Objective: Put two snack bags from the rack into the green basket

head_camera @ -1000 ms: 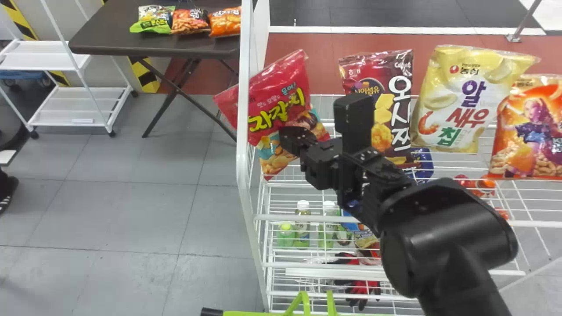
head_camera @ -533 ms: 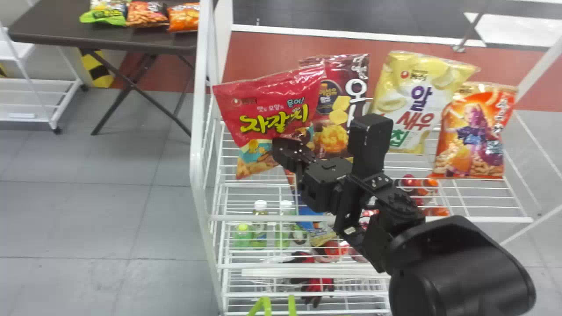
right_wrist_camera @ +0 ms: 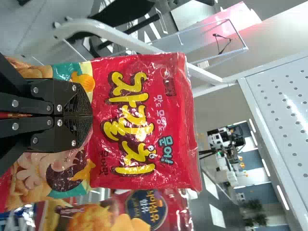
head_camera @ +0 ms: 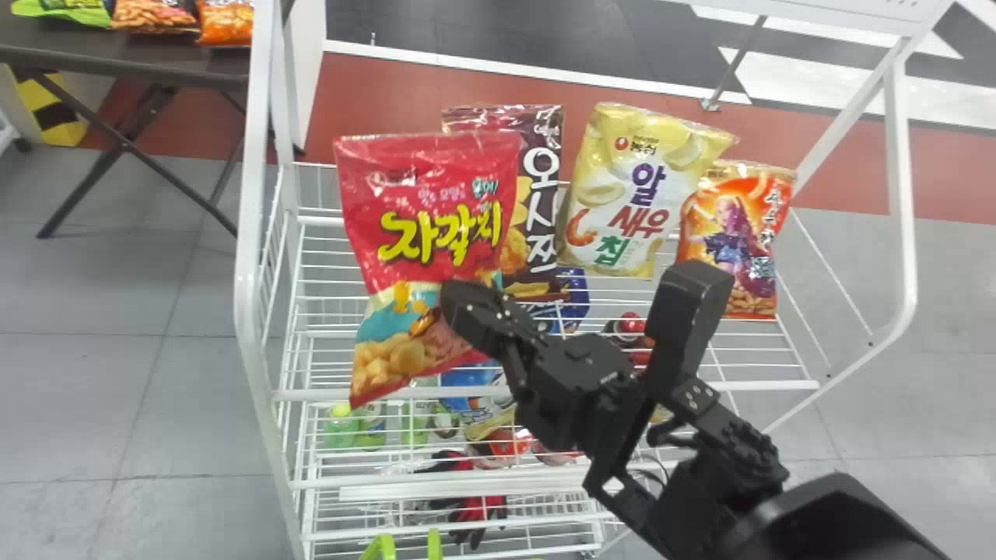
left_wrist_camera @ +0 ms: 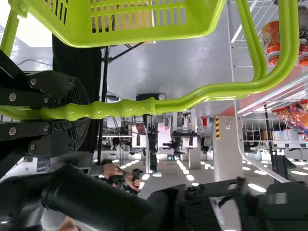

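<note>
One left gripper [left_wrist_camera: 83, 111]: pinching the grooved handle [left_wrist_camera: 192, 97] of the green basket [left_wrist_camera: 139, 38], which it holds for the right arm's delivery.

Basket handle: at the bottom edge of the head view, on the robot's side of the rack [head_camera: 247, 303], below the red bag and a little left of the right fingertips.

Red snack bag [head_camera: 424, 194]: held at the rack's front, nearly upright, its long axis running top to bottom, its face to the robot, most of its height above the jaws.

Right gripper [head_camera: 457, 299]: pressed together on the bag's lower part, by its right side, the bulk lying up and to the left; this arm is the nearer to the bag.

Coming move: most likely back toward the robot and down, slightly left, to the basket; the tall upper part could fold or catch on the handle.

Dark snack bag [head_camera: 541, 155]: just right of the red bag and partly behind it, a likely second pick.

Yellow bag [head_camera: 646, 187], orange bag [head_camera: 731, 233]: upright, farther right on the rack.
</note>
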Available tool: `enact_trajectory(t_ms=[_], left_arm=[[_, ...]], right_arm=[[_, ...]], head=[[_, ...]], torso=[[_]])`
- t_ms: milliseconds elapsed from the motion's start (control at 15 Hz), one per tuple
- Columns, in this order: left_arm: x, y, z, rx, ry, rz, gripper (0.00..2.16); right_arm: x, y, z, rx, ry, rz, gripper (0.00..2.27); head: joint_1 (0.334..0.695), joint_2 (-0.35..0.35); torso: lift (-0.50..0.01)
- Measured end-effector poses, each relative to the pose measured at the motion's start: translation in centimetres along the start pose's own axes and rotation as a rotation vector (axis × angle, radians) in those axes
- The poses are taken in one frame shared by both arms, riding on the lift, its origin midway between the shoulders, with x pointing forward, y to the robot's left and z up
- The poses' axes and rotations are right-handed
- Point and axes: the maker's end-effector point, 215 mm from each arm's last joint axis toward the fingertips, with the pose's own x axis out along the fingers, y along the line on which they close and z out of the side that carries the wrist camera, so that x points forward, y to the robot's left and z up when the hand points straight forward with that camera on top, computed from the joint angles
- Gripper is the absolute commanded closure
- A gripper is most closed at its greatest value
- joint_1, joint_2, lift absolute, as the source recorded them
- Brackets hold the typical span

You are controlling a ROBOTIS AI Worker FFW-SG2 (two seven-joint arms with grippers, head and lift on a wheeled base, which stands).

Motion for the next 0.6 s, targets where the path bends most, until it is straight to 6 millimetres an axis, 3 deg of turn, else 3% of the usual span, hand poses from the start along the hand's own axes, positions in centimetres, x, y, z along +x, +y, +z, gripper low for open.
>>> enact_trajectory(t_ms=[200,400,600], left_arm=[[-0.1,0.1,0.1,-0.003,-0.004,0.001,2.14],[-0.2,0.1,0.5,0.003,-0.01,0.003,2.14],[-0.2,0.4,0.7,-0.004,-0.017,0.005,2.14]], right_arm=[[-4.2,0.2,-1.1,0.033,0.037,-0.005,2.23],[-8.4,-1.2,-2.1,0.058,0.094,-0.045,2.24],[-13.2,-2.3,-6.5,0.123,0.325,-0.094,2.24]], head=[[0.695,-0.35],[0.695,-0.35],[0.695,-0.35]], torso=[[-0.007],[-0.007],[-0.007]])
